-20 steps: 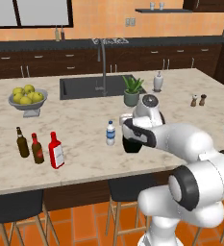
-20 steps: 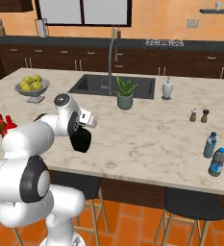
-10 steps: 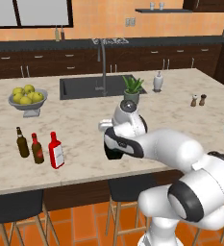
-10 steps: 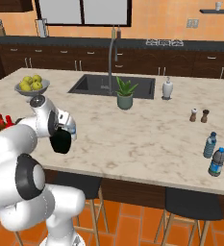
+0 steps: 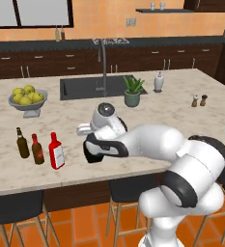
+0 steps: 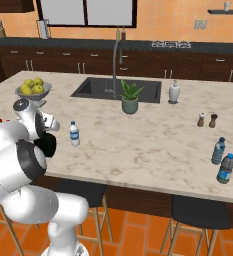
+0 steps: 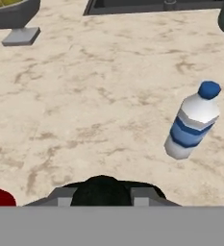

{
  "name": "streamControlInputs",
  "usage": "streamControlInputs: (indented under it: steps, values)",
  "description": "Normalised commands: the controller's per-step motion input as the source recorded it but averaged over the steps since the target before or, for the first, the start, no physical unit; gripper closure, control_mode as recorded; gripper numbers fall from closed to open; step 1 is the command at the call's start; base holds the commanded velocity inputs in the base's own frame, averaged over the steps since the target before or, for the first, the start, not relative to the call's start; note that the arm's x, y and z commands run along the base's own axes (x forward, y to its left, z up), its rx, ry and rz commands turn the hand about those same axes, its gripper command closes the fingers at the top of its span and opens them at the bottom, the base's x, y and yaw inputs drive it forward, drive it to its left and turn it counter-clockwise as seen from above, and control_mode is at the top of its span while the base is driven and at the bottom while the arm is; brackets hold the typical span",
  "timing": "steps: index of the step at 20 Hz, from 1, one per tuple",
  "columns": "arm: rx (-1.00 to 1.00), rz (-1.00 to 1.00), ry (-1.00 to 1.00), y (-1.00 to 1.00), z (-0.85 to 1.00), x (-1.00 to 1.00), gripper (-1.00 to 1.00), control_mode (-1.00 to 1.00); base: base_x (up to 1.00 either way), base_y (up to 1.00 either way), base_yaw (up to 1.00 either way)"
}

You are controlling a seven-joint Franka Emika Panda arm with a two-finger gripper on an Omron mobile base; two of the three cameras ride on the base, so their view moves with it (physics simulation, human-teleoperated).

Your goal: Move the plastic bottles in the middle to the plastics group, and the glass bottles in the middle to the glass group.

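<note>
Left base view: arm has swung left since a second ago, gripper (image 5: pixel 95 149) clamped on the squat black bottle (image 5: pixel 93 150), now near the flat red bottle (image 5: pixel 56 151) by the glass group. Water bottle (image 6: pixel 75 134) stands mid-counter, untouched. Judged: black bottle nearly delivered.

A home kitchen: marble island (image 5: pixel 191 125) with sink (image 5: pixel 85 87) (tall faucet (image 5: pixel 103 62)), dark cabinets (image 6: pixel 188 65), fruit bowl (image 5: pixel 27 99)
</note>
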Motion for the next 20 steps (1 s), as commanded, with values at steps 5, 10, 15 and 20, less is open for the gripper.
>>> streamControlInputs:
  steps: [5, 10, 15, 20]
  values:
    - [0.00, 0.03, 0.00, 0.57, 0.00, 0.06, 1.00, -1.00, 0.00, 0.00, 0.00]
    - [0.00, 0.01, 0.00, 0.34, -0.01, 0.00, 1.00, -1.00, 0.00, 0.00, 0.00]
    - [0.01, 0.01, 0.00, 0.11, -0.04, 0.00, 1.00, -1.00, 0.00, 0.00, 0.00]
    - [0.02, 0.01, 0.00, 0.01, -0.13, 0.00, 1.00, -1.00, 0.00, 0.00, 0.00]
